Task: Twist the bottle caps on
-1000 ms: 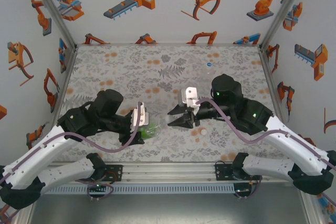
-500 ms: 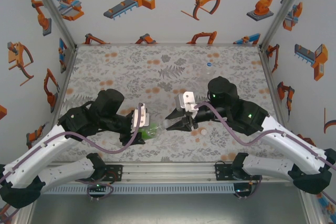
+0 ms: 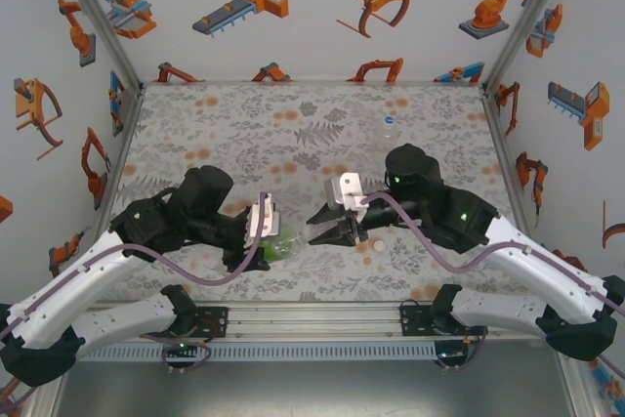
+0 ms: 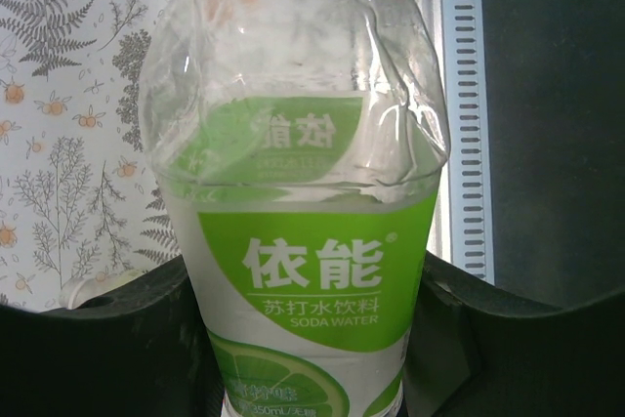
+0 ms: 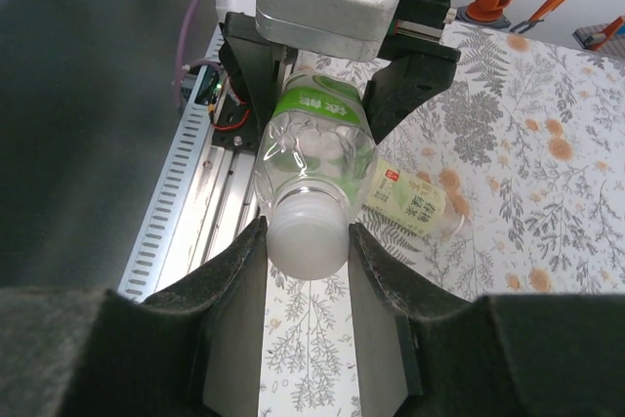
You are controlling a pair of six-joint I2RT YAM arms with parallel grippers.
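Top external view: near the table's (image 3: 293, 124) 6 o'clock edge, the left gripper (image 3: 262, 241) is clamped around the green-label bottle (image 3: 281, 245), whose neck points toward 3 o'clock. The right gripper (image 3: 314, 231) meets it from 3 o'clock, pinched narrowly on the white cap (image 5: 308, 231) seated on that neck. In the right wrist view, a second bottle (image 5: 405, 204) lies on the table at 2 o'clock of the cap.

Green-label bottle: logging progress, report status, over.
Left fingers shut on green-label bottle. Right fingers shut on its white cap. Yellow-green-label bottle lies beyond, not obstructing.
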